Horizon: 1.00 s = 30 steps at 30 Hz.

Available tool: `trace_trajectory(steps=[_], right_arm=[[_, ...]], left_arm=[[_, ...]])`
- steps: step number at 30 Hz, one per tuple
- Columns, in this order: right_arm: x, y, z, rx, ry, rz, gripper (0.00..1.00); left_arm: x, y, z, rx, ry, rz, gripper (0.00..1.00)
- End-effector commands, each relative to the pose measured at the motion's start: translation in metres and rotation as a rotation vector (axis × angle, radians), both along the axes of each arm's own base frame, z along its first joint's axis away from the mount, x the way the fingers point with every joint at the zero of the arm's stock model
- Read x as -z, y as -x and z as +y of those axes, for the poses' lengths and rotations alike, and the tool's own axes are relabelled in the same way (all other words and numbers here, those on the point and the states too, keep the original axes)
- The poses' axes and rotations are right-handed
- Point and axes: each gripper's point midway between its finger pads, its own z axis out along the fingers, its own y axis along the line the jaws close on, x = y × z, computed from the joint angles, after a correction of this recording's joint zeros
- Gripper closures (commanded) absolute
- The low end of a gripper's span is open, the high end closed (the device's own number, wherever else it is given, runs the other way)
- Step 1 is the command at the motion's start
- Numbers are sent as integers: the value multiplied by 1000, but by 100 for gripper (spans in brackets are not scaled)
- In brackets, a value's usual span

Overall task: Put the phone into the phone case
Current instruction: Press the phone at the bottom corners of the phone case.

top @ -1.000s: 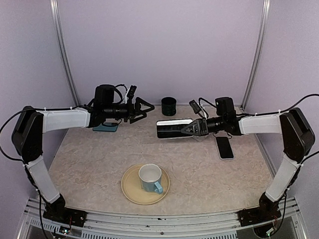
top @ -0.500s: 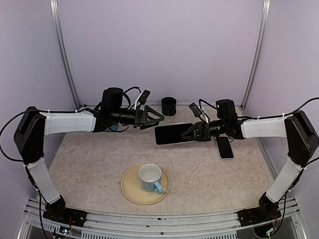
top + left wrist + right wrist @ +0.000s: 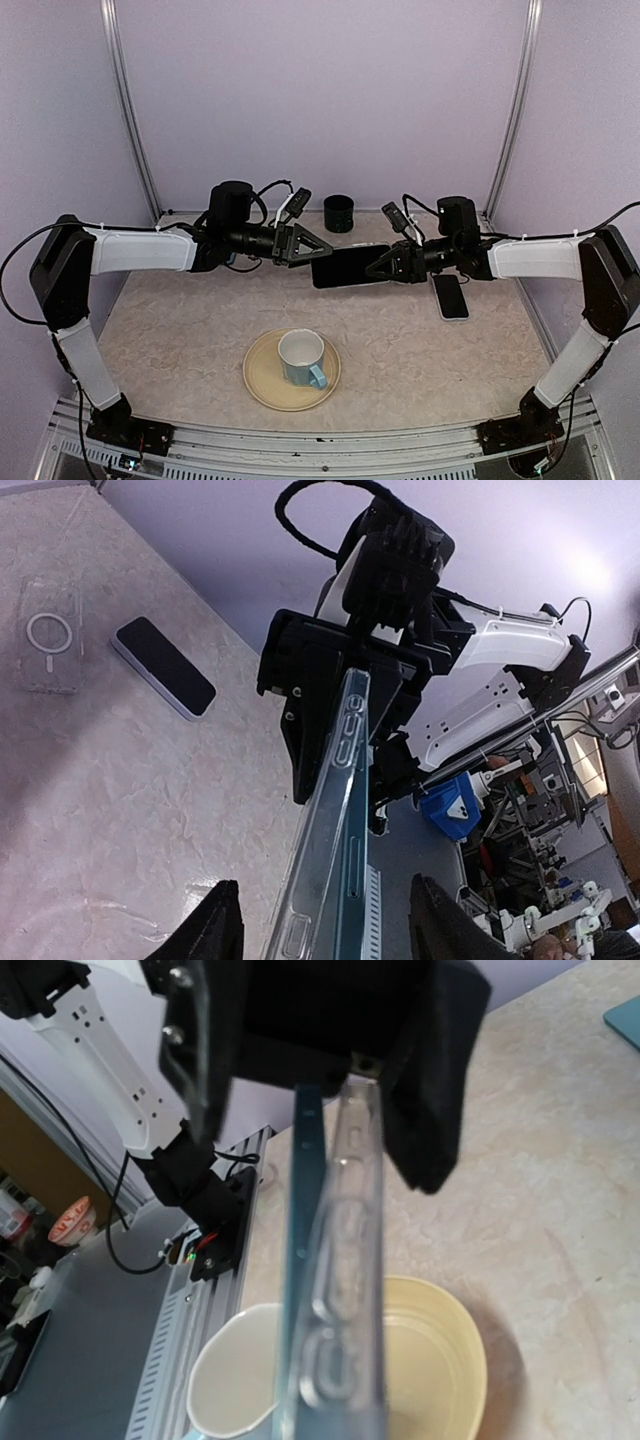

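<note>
The right gripper [image 3: 378, 268] is clamped narrow on the right end of the phone [image 3: 345, 267], holding it in the air beyond the yellow plate [image 3: 262, 385], a little to the plate's right and well above the table [image 3: 180, 330]. The phone lies lengthwise between the two arms with its dark face towards the top camera. In the wrist views it is seen edge on, with a clear phone case [image 3: 345, 730] lying against one face and a teal edge beside it. Whether the phone is fully seated in the case cannot be told. The left gripper [image 3: 322, 250] meets the phone's other end, on the side beyond the plate's right half. Its fingers [image 3: 218, 925] stand apart on either side of the phone, with a gap showing at each. A pale blue cup [image 3: 301, 355] stands on the plate. Farther from the plate than the held phone, a black pot [image 3: 339, 213] stands by the back wall. A second phone [image 3: 451, 296] lies flat on the table to the plate's far right, and the left wrist view shows a loose clear case [image 3: 48, 635] with a ring mark just beside it.
</note>
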Motion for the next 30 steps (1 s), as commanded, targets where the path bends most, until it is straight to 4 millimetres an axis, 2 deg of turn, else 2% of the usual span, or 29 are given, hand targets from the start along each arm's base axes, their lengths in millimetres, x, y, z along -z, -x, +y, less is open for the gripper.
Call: trace_trajectory(steps=[1, 8, 13, 22, 30], right_arm=[[-21, 8, 0, -27, -48, -85, 100], [-22, 7, 0, -21, -48, -91, 100], [-23, 6, 0, -16, -48, -92, 100], [-25, 6, 0, -12, -51, -95, 100], [-30, 9, 0, -27, -62, -89, 100]], left_arm=[[1, 6, -2, 39, 28, -10, 50], [-1, 8, -3, 52, 35, -9, 67], [-1, 10, -3, 59, 35, -9, 74], [-2, 10, -3, 61, 37, -6, 99], [-1, -1, -1, -6, -15, -48, 100]])
